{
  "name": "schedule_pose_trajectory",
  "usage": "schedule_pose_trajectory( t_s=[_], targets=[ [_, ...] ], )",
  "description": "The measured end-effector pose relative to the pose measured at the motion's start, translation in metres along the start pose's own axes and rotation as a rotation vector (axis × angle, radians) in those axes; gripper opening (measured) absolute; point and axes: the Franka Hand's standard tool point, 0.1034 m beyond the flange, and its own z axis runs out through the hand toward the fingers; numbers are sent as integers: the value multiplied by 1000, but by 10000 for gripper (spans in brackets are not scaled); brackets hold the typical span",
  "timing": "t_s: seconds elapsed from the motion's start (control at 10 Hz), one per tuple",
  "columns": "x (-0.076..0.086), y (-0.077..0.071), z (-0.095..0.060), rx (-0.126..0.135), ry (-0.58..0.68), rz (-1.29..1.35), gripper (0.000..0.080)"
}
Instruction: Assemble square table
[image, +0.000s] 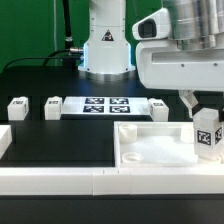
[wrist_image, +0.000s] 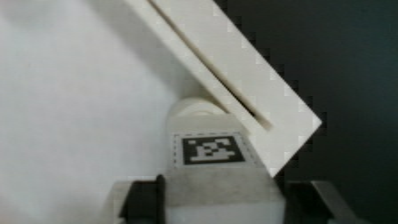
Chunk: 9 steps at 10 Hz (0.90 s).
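At the recessed white tabletop's (image: 150, 150) edge, the hand (wrist_image: 217, 195) clamps a blocky tagged leg (wrist_image: 214, 140).

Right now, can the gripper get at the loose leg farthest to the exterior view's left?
Probably not yet: the gripper is shut on another leg at the tabletop's corner. Once that is released, nothing seems to stand over the far-left leg.
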Motion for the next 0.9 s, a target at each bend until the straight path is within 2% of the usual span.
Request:
schedule_pose_trajectory(
  t_s=[0.4,0.6,0.7,0.8,0.9],
  targets=[
    [-4,-5,3,51,-33,478,288],
    [-4,-6,3,51,-33,477,303],
    [-6,-6,3,42,-31,428,303],
    [-8,-9,1,25,-24,373,512],
    [-7,-8,2,31,-25,341,610]
  ],
)
